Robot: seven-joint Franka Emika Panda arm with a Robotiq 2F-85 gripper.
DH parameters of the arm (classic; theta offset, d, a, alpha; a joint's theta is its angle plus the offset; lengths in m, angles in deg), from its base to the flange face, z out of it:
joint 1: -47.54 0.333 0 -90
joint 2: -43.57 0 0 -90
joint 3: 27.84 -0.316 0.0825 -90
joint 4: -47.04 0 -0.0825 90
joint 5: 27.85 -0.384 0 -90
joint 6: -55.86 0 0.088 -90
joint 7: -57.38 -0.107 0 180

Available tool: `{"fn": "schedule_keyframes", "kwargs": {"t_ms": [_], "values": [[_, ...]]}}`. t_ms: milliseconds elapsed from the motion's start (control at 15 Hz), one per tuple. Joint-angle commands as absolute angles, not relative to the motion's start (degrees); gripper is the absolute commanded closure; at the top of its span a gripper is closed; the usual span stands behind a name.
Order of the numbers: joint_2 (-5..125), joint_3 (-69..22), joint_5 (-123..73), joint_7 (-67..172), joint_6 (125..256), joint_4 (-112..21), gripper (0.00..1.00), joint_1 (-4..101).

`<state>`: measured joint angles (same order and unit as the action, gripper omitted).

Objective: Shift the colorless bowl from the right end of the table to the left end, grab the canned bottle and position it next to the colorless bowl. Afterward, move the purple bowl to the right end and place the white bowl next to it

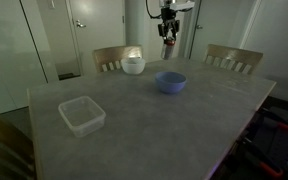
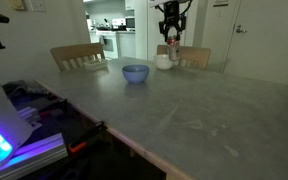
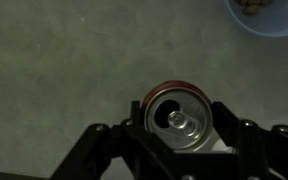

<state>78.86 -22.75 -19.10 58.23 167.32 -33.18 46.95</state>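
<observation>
Can aloft – the gripper (image 1: 168,30) is closed on the small silver metal drink can (image 3: 181,118), high over the far end of the matte grey counter (image 1: 184,130).
Aim for the bare patch just beside the clear squarish plastic container (image 1: 81,115) up front, and pass well above the round blue-purple bowl (image 1: 170,82) and the small white bowl (image 1: 133,64) behind it. Set it down upright – a narrow can may tip. Seen from the wrist: red-edged rim, shiny lid, dark mouth, centred between the jaws.
</observation>
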Motion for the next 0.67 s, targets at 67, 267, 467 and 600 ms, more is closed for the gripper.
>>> {"fn": "schedule_keyframes", "kwargs": {"t_ms": [67, 267, 467, 600], "values": [[75.7, -24.59, -16.04, 57.6, 167.56, -36.24, 0.54, 50.41], [76.05, -25.96, -14.86, 57.77, 167.27, -35.39, 0.54, 52.76], [76.58, -27.17, -13.28, 57.77, 167.45, -35.1, 0.54, 55.36], [76.78, -27.97, -12.34, 57.87, 167.47, -35.07, 0.54, 56.97]]}}
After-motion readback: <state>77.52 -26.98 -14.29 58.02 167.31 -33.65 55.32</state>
